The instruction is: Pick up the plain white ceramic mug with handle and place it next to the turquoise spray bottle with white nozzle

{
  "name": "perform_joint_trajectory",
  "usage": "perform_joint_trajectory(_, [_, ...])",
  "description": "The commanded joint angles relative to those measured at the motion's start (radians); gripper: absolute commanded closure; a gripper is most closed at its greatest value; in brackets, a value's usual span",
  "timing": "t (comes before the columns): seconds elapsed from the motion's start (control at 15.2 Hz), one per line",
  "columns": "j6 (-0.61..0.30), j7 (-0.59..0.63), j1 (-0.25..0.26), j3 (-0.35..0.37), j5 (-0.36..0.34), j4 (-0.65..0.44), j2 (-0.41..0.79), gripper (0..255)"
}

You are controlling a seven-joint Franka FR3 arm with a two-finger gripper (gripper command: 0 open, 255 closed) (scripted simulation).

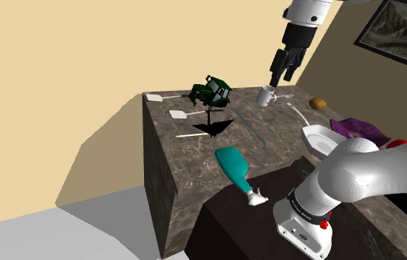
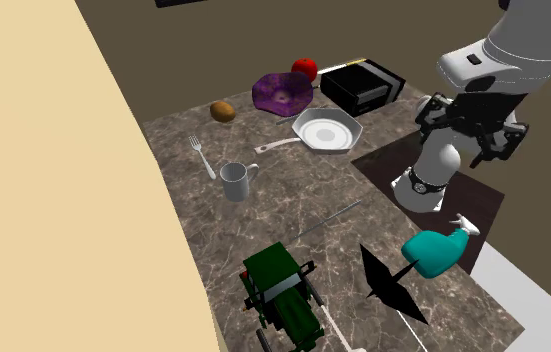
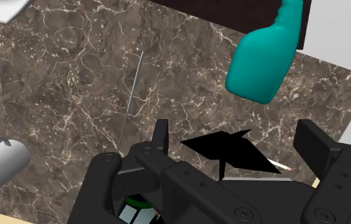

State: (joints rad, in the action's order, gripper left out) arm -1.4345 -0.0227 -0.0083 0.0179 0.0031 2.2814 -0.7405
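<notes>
Gripper (image 1: 280,77) hangs high over the marbled counter (image 1: 272,151), fingers (image 3: 162,136) spread wide with nothing between them. Straight below the gap, down on the counter, lies a flat black folded shape (image 3: 222,150). The white mug (image 2: 236,182) is not under the hand. It stands upright, mouth up, well out past the outer face of one finger and apart from both, its handle turned toward the white pan (image 2: 327,131). The turquoise spray bottle (image 3: 258,61) lies on its side out ahead of the fingertips, toward the other finger, near the counter's edge. Step in hand, as I judge it: the approach to the mug, grasp not yet begun. To do it well, carry the hand sideways until the mug's body sits centred in the gap before losing any height; a slanting descent risks a fingertip clipping the rim and tipping it. Turn the wrist so the fingers close across the round wall with the handle clear of both pads, or pinch the wall with one finger inside the mouth. Go low enough for a firm hold, then close. A thin grey rod (image 3: 130,95) lies between mug and bottle; lift clear of it on the carry.
</notes>
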Motion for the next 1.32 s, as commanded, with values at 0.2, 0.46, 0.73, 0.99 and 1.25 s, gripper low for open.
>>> perform_joint_trajectory(0.2, [-0.056, -0.063, -0.017, -0.052, -0.043, 0.016, 0.044, 0])
perform_joint_trajectory(0.46, [-0.133, -0.143, -0.040, -0.120, -0.092, 0.019, 0.120, 0])
perform_joint_trajectory(0.73, [-0.211, -0.221, -0.061, -0.185, -0.132, 0.003, 0.214, 0])
perform_joint_trajectory(0.99, [-0.285, -0.299, -0.079, -0.248, -0.157, -0.033, 0.323, 0])
perform_joint_trajectory(1.25, [-0.354, -0.378, -0.095, -0.307, -0.164, -0.088, 0.446, 0])
